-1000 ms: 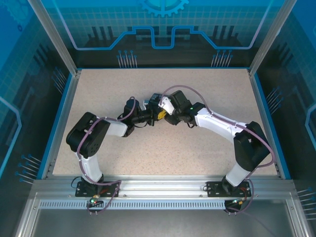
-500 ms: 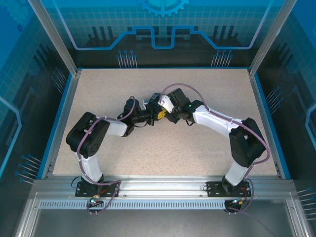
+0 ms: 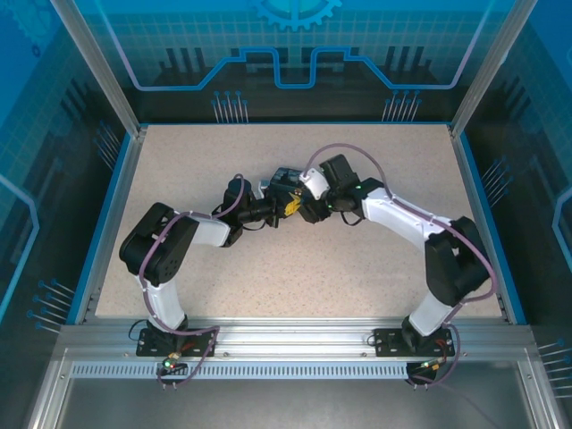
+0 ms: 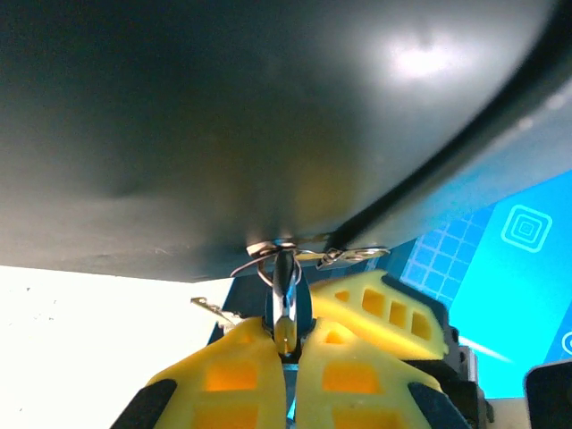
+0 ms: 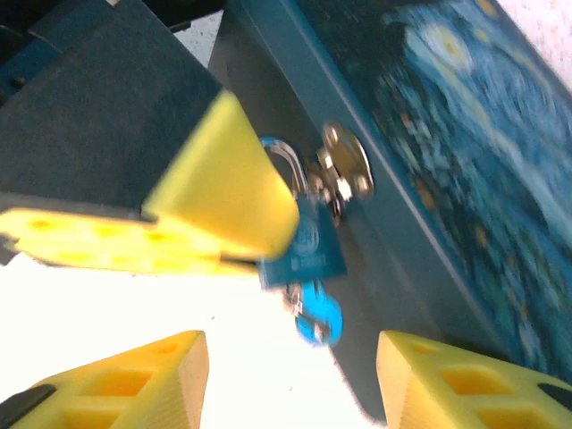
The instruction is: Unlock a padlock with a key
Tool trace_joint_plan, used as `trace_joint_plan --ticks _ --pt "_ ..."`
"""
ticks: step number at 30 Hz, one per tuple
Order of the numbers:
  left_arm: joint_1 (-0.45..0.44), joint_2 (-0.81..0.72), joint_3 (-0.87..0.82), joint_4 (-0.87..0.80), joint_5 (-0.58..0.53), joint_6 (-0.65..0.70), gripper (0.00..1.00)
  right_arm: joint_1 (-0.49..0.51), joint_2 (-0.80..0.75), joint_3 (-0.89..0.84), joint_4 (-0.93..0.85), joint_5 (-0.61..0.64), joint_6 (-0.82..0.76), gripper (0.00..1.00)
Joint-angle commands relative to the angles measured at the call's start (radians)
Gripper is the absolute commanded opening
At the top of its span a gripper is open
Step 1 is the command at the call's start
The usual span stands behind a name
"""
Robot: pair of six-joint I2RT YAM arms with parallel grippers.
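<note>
The small blue padlock (image 5: 310, 248) hangs by its silver shackle from a metal hasp (image 5: 345, 175) on the side of the swirl-painted box (image 5: 465, 170). My left gripper (image 4: 288, 336) is shut on the padlock (image 4: 284, 275), and one of its yellow fingers (image 5: 223, 192) covers the padlock's left half. A key with a round blue head (image 5: 318, 318) sticks out below the padlock body. My right gripper (image 5: 288, 350) stands open just short of that key, touching nothing. From above, the left gripper (image 3: 287, 207) and right gripper (image 3: 299, 206) meet at mid-table.
The box's dark side (image 4: 223, 134) looms right above the left fingers. A thin wire ring (image 4: 357, 255) and a small metal piece (image 4: 214, 307) hang by the shackle. A right gripper finger (image 4: 384, 308) sits just behind. A blue rim (image 3: 107, 223) bounds the speckled table (image 3: 295, 286).
The right wrist has drawn back a little to the right and away from the padlock. The left arm has stayed put, still shut on the padlock.
</note>
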Motion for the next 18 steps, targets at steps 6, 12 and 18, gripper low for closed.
trace_joint_plan --ticks 6,12,18 --pt "0.002 -0.031 -0.021 -0.025 0.01 0.124 0.0 -0.042 -0.12 -0.183 0.2 -0.168 0.386 0.64" --pt "-0.003 -0.066 -0.067 -0.119 0.014 0.226 0.0 -0.025 -0.107 -0.287 0.395 -0.156 0.626 0.65" --pt "-0.026 -0.095 -0.099 -0.196 0.026 0.299 0.0 -0.026 -0.061 -0.302 0.445 -0.102 0.696 0.65"
